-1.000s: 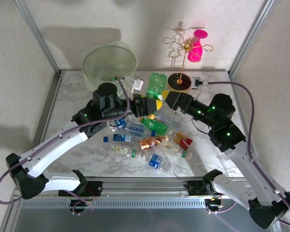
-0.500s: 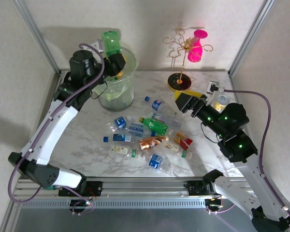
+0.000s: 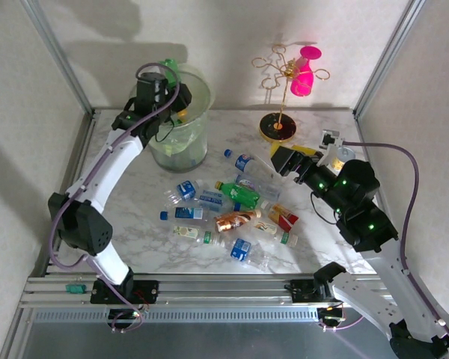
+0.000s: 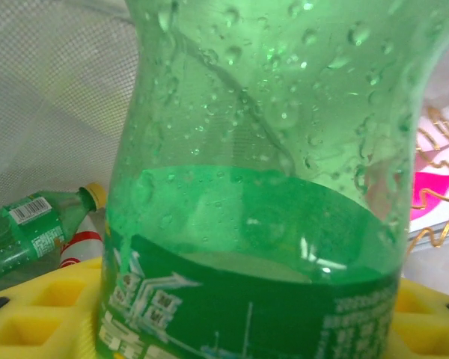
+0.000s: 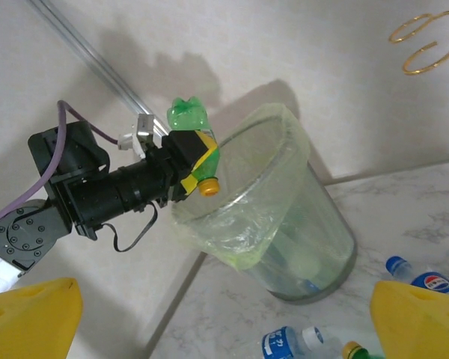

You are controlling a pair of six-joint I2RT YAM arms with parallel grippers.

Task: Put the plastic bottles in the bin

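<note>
My left gripper [image 3: 173, 91] is shut on a green plastic bottle [image 5: 191, 133], held neck-down with its yellow cap [image 5: 208, 187] just above the near rim of the bin [image 3: 185, 146]. In the left wrist view this bottle [image 4: 269, 172] stands between my yellow fingers [image 4: 37, 314]. Below it, another green bottle [image 4: 30, 228] lies inside the bin. Several plastic bottles [image 3: 232, 213] lie in a heap mid-table, among them a green one [image 3: 239, 194], with a copper-brown can [image 3: 236, 220]. My right gripper [image 3: 279, 158] hangs open over the table right of the heap, facing the bin [image 5: 314, 232].
A gold wire stand [image 3: 283, 97] with a pink cup [image 3: 305, 71] rises at the back right. A short silver can [image 3: 343, 155] sits beside my right arm. Metal frame posts [image 3: 60, 56] border the table on both sides.
My left arm carried the green bottle from high over the table across to the bin and turned it cap-down over the rim. My right arm drew back to the right, still open.
</note>
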